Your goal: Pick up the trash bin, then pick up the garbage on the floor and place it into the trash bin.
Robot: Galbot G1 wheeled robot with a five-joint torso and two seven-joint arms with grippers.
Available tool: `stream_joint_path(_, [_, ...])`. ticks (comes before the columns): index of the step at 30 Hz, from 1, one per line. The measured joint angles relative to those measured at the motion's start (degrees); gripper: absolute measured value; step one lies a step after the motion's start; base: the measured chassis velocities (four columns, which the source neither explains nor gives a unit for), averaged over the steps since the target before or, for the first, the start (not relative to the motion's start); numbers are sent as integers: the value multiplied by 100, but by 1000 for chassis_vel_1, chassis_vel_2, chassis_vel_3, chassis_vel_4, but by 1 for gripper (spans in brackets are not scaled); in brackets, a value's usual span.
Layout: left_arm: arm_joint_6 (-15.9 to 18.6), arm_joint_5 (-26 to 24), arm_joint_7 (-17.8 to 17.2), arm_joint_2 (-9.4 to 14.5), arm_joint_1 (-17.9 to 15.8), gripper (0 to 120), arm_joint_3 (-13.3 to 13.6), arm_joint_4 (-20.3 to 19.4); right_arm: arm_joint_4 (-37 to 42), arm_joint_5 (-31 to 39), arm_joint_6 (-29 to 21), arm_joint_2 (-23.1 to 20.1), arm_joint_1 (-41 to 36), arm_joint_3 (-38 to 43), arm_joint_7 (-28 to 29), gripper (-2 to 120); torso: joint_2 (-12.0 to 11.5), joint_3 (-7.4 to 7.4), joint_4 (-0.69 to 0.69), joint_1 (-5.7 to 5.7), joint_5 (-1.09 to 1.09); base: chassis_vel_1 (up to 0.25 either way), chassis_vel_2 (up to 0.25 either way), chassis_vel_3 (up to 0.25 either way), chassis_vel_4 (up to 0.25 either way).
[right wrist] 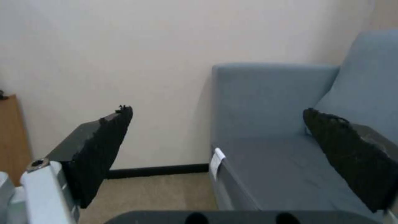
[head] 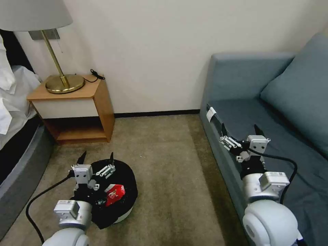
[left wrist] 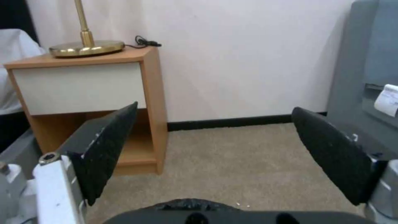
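Hovering with spread fingers over the trash bin (head: 126,191) at seven o'clock on the carpet (head: 171,164), the left gripper (head: 96,159) points level ahead above a red snack packet (head: 114,194) inside, while the right gripper (head: 240,131) hangs open at three o'clock above the sofa (head: 273,112).

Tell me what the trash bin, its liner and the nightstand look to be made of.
The trash bin: likely smooth white plastic, judging by its plain, even wall.
Its liner: thin black plastic film, crinkled and draped over the rim.
The nightstand: wood or wood-look laminate, matte orange-brown, with a white drawer front.
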Motion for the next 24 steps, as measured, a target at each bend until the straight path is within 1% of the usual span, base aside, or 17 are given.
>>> stream_joint_path(9, [11,19,-118,51,10,100,-42,-40,-39,-173,115,227,-183,-165,-48,100,0,0,0,0,1,0,0,0,0])
stream_joint_path(24, [32,11,-134,56,13,100,-55,-45,-54,-165,117,220,-159,-190,-52,100,-1,1,0,0,1,0,0,0,0])
